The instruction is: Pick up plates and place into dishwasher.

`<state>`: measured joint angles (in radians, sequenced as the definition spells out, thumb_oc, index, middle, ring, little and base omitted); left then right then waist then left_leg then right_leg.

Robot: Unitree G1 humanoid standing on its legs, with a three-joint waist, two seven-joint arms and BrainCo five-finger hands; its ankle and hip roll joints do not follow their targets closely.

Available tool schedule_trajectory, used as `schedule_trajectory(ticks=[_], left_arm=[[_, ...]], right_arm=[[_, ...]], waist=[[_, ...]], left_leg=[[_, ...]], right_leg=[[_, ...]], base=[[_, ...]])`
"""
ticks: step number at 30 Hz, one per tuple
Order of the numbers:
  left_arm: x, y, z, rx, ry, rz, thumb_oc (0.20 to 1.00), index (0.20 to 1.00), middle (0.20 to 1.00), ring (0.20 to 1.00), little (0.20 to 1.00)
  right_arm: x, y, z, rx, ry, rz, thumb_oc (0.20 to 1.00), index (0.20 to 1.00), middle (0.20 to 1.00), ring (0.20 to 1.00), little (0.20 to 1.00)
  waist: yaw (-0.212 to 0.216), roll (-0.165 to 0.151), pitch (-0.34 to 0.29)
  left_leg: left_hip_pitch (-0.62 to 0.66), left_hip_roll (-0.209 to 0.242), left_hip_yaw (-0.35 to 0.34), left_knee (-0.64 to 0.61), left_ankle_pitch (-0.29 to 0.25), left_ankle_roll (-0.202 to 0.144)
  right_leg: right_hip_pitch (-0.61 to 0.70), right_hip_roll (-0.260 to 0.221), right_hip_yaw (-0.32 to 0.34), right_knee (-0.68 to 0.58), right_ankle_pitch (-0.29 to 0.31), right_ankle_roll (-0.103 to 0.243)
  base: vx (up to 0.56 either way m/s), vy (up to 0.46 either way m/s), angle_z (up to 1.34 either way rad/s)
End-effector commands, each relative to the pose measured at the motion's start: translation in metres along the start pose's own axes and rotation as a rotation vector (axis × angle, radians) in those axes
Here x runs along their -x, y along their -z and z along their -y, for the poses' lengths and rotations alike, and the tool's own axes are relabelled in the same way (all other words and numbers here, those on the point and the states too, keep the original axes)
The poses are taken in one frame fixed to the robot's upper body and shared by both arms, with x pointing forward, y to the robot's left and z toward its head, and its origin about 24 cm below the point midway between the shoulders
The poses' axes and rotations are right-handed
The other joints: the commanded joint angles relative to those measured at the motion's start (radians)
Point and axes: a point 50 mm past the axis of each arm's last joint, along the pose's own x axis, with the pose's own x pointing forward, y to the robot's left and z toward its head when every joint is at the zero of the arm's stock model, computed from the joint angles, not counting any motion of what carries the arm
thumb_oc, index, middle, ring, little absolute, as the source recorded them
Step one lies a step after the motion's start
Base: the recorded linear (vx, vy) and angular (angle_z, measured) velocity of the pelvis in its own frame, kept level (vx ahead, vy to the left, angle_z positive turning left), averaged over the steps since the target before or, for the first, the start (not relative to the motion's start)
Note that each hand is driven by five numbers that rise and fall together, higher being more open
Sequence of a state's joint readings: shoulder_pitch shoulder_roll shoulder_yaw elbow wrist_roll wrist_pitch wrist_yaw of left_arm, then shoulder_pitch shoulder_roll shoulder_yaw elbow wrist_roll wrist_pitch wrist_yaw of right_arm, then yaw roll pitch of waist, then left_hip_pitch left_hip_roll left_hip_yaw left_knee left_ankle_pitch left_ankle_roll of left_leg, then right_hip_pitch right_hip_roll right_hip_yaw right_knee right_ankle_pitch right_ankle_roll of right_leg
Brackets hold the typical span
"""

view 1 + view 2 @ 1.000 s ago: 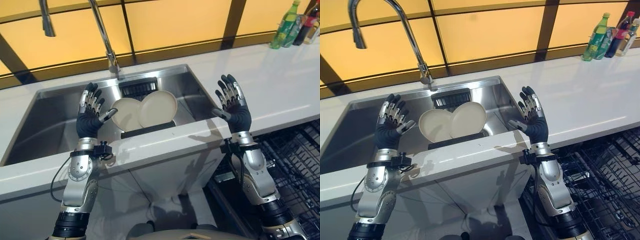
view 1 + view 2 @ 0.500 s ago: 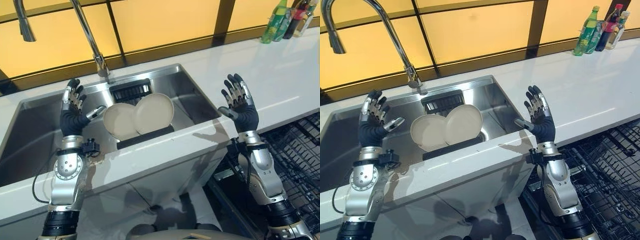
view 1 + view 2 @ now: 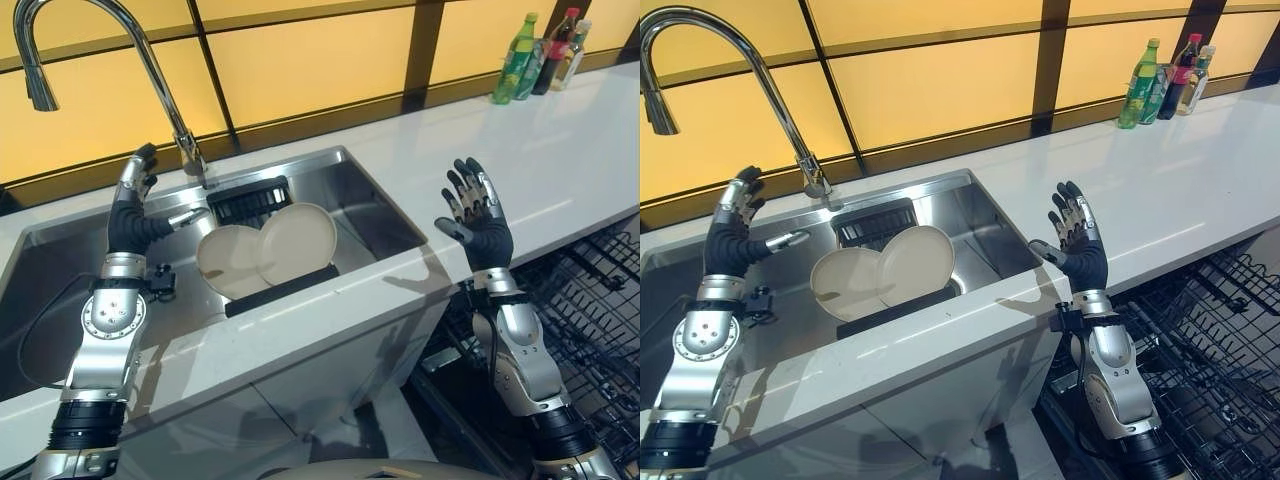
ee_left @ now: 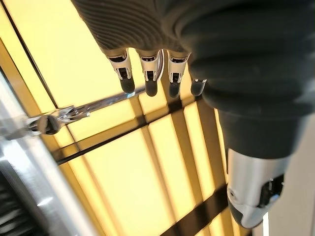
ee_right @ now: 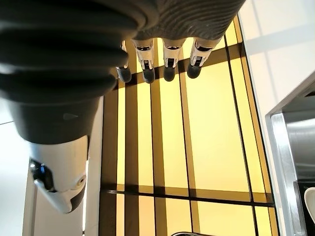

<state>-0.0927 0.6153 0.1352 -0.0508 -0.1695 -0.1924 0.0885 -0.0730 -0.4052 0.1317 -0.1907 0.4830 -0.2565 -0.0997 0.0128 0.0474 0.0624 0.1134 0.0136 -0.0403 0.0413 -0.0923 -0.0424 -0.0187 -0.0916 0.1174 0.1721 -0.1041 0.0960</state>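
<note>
Two plates leaning in the sink (overlapping each other). Left hand and right hand raised, fingers released, grasping nothing.

Left plate: right part hidden behind the overlapping right plate. Lower edges of both hidden by the dark rack. Dishwasher rack cut off at the frame edge. Bottles too small to identify their contents.

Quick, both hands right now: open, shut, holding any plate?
Left hand: open, fingers straight, raised over the sink, holding nothing.
Right hand: open, fingers spread, raised over the counter, holding nothing.
</note>
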Motion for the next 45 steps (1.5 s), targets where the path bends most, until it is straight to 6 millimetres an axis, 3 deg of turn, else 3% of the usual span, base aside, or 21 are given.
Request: schedule_trajectory(ticks=[1, 9, 24, 30, 40, 45], left_arm=[[-0.017, -0.006, -0.003, -0.120, 0.120, 0.014, 1.000, 1.000, 1.000, 1.000, 1.000], [-0.027, 0.000, 0.004, -0.139, 0.144, -0.030, 1.000, 1.000, 1.000, 1.000, 1.000], [-0.048, -0.009, 0.009, -0.146, -0.024, 0.038, 1.000, 1.000, 1.000, 1.000, 1.000], [-0.051, -0.011, -0.002, -0.198, -0.143, 0.050, 1.000, 1.000, 1.000, 1.000, 1.000], [-0.056, 0.002, -0.050, -0.300, -0.486, -0.037, 1.000, 1.000, 1.000, 1.000, 1.000], [-0.063, 0.001, -0.045, -0.284, -0.437, -0.048, 1.000, 1.000, 1.000, 1.000, 1.000]], right_arm=[[-0.001, -0.018, -0.004, 0.000, -0.016, 0.082, 1.000, 1.000, 1.000, 1.000, 1.000], [-0.006, -0.023, 0.003, 0.056, -0.030, 0.084, 1.000, 1.000, 1.000, 1.000, 1.000], [-0.030, -0.045, 0.006, 0.168, -0.083, 0.159, 1.000, 1.000, 1.000, 1.000, 1.000], [-0.034, -0.051, 0.008, 0.210, -0.093, 0.171, 1.000, 1.000, 1.000, 1.000, 1.000], [-0.037, -0.054, 0.006, 0.252, -0.116, 0.156, 1.000, 1.000, 1.000, 1.000, 1.000], [-0.040, -0.056, 0.006, 0.269, -0.132, 0.143, 1.000, 1.000, 1.000, 1.000, 1.000]], waist=[[-0.038, -0.004, -0.001], [-0.074, 0.026, 0.067], [-0.100, 0.074, 0.216], [-0.107, 0.092, 0.257], [-0.121, 0.116, 0.259], [-0.139, 0.134, 0.264]], left_leg=[[-0.118, -0.040, -0.017, -0.012, 0.107, 0.047], [-0.175, -0.064, 0.007, 0.030, 0.097, 0.048], [-0.331, -0.096, 0.047, 0.125, 0.102, 0.035], [-0.361, -0.101, 0.057, 0.141, 0.102, 0.028], [-0.349, -0.106, 0.075, 0.120, 0.109, 0.021], [-0.344, -0.109, 0.082, 0.115, 0.111, 0.017]], right_leg=[[0.028, -0.055, -0.046, 0.023, 0.065, 0.022], [-0.061, -0.069, -0.018, 0.072, 0.056, 0.032], [-0.205, -0.101, 0.027, 0.091, 0.064, 0.015], [-0.244, -0.108, 0.045, 0.101, 0.072, 0.012], [-0.258, -0.120, 0.058, 0.103, 0.074, 0.005], [-0.275, -0.115, 0.075, 0.119, 0.073, 0.004]], base=[[0.05, 0.103, -0.17], [0.02, 0.128, -0.17], [-0.03, 0.117, -0.15], [-0.01, 0.101, -0.07], [0.02, 0.084, -0.07], [0.02, 0.094, -0.05]])
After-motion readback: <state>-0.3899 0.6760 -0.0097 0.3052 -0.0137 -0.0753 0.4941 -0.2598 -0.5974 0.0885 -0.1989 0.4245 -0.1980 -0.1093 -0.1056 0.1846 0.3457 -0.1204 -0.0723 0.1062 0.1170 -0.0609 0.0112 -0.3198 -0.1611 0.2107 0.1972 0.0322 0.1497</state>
